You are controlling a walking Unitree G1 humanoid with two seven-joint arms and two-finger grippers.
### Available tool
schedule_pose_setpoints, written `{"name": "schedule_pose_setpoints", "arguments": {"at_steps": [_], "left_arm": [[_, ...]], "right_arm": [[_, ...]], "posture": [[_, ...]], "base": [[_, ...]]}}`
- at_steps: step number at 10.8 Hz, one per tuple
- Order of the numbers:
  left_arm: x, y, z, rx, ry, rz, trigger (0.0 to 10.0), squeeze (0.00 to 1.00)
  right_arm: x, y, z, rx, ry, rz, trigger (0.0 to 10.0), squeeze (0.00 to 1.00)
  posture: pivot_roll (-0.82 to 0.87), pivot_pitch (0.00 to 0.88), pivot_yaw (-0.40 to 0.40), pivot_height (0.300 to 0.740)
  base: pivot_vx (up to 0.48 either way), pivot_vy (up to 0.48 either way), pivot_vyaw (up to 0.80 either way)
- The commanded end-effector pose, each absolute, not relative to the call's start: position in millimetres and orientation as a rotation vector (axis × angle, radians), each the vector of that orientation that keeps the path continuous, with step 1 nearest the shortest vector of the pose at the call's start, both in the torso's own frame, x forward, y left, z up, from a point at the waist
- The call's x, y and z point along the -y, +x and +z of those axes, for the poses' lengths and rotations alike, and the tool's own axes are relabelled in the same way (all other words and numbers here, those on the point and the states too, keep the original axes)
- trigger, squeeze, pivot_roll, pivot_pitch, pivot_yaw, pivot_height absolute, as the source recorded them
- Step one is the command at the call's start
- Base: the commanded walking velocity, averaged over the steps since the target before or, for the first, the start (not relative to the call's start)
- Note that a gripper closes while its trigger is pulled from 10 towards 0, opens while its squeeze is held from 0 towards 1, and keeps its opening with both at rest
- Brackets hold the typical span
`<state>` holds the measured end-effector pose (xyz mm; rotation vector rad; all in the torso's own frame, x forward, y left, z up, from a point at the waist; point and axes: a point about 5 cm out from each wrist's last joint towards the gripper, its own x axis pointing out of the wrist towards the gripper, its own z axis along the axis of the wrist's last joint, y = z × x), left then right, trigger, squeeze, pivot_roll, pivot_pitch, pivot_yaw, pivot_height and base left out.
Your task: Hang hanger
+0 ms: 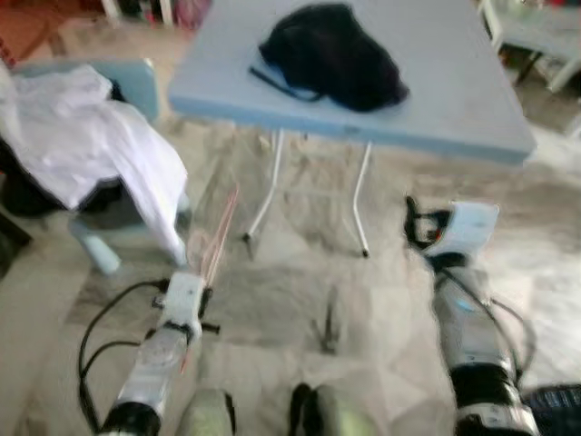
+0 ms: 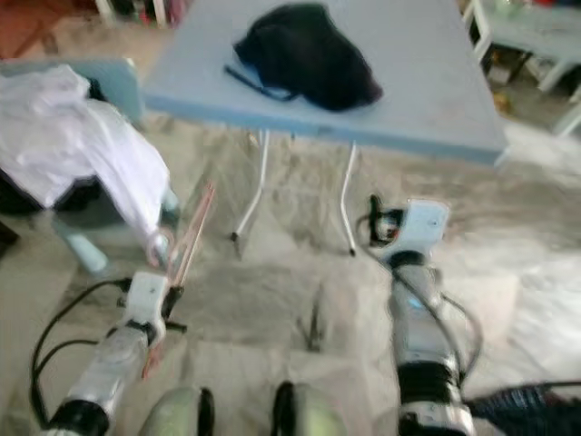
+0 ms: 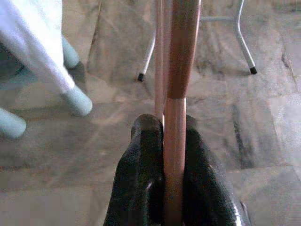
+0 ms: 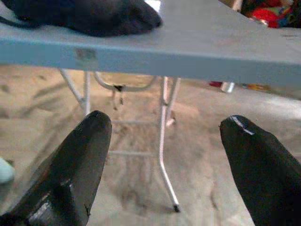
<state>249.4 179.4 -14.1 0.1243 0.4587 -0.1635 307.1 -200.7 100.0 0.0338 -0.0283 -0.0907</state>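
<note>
My left gripper (image 3: 174, 141) is shut on a thin copper-pink hanger (image 3: 181, 56), whose bars run up between the two black fingers. From the head, the hanger (image 1: 218, 232) sticks forward from my left arm (image 1: 172, 318), low over the marble floor. Held a little below the edge of the light blue folding table (image 1: 454, 100), my right gripper (image 4: 164, 155) is open with nothing between its fingers (image 4: 75, 160). A black garment (image 1: 331, 54) lies bunched on the table top.
A pale blue chair (image 1: 136, 86) at the left carries a white shirt (image 1: 91, 136) over dark clothes. The table's white legs (image 1: 363, 200) stand just ahead. White furniture (image 1: 536, 36) is at the far right. My feet (image 1: 318, 413) show at the bottom.
</note>
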Motion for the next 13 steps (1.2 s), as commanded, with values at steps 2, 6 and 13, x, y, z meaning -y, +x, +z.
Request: {"name": "schedule_pose_setpoints", "arguments": {"at_steps": [2, 6, 13], "left_arm": [[-179, 250, -12, -0.454, 0.092, -0.18, 10.0, 0.0], [-179, 244, -11, -0.459, 0.07, -0.274, 10.0, 0.0], [-189, 254, 0, -0.418, 0.044, -0.254, 10.0, 0.0]], "right_arm": [[206, 307, 99, 0.02, 0.039, -0.111, 10.0, 0.0], [210, 305, 96, -0.004, 0.035, -0.122, 10.0, 0.0], [212, 305, 95, -0.008, 0.028, -0.128, 10.0, 0.0]], "posture": [[0.01, 0.162, -0.066, 0.74], [0.01, 0.165, -0.069, 0.74], [0.01, 0.161, -0.073, 0.74]], "base": [[0.0, 0.48, 0.0], [0.0, 0.479, -0.6], [0.0, 0.48, -0.8]]}}
